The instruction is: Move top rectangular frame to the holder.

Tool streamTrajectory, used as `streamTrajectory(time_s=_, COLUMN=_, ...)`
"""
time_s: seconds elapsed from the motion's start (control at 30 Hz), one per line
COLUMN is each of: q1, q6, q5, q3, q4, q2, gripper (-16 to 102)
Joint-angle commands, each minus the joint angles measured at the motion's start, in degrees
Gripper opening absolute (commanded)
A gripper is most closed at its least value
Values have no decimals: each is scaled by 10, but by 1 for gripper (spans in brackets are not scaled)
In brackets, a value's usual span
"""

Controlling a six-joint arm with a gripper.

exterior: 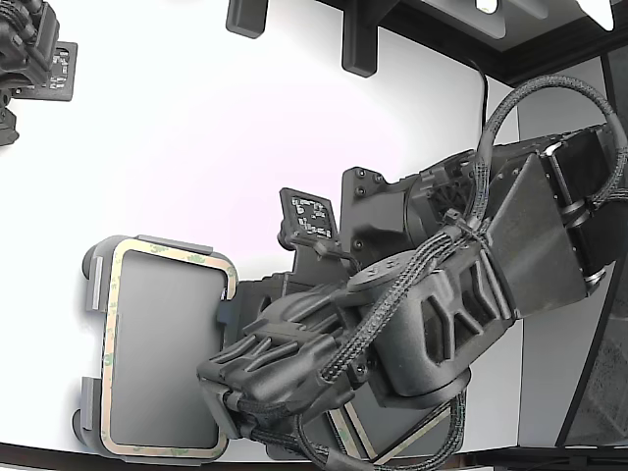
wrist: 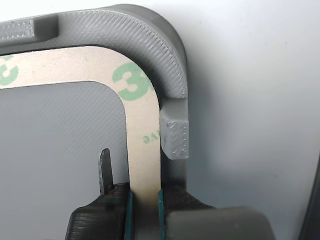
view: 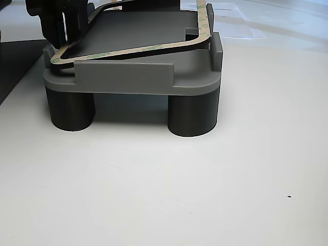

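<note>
The tan-beige rectangular frame (exterior: 111,324) with greenish patches lies within the raised tabs of the light grey holder (exterior: 93,294) at the exterior view's lower left. My gripper (exterior: 231,319) reaches in from the right and is shut on the frame's long side. In the wrist view the frame strip (wrist: 142,125) passes between the two teal-padded fingers (wrist: 100,215), beside the holder's rounded corner wall (wrist: 150,40). In the other view the frame (view: 133,49) sits slanted on the holder (view: 128,77), its right corner higher, with the gripper (view: 64,25) at its left end.
The holder stands on dark round legs (view: 192,115) on a white table. Another tan frame edge on a dark mat (exterior: 392,446) shows under my arm. A second arm (exterior: 29,59) sits at the exterior view's top left, with black fixtures (exterior: 358,39) along the far edge.
</note>
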Motion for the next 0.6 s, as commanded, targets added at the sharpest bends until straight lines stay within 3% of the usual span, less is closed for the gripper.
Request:
streamTrajectory(time_s=0.0, q1=-7, q6=-3, q5=-4, q3=-14, q4=6, q2=16, gripper=-6)
streamTrajectory(time_s=0.03, q1=-6, q6=-5, q5=-4, q3=-15, q4=6, q2=16, gripper=14)
streamTrajectory(time_s=0.07, q1=-6, q6=-8, q5=-3, q3=-17, q4=6, q2=17, gripper=62)
streamTrajectory(time_s=0.1, q1=-5, q6=-11, q5=-2, q3=-19, q4=6, q2=17, gripper=97)
streamTrajectory(time_s=0.27, q1=-1, q6=-30, q5=10, q3=-41, q4=6, q2=18, gripper=100)
streamTrajectory(time_s=0.37, q1=5, q6=-67, q5=43, q3=-67, q4=5, q2=27, gripper=100)
streamTrajectory(time_s=0.57, q1=31, q6=-239, q5=215, q3=-79, q4=-13, q2=106, gripper=100)
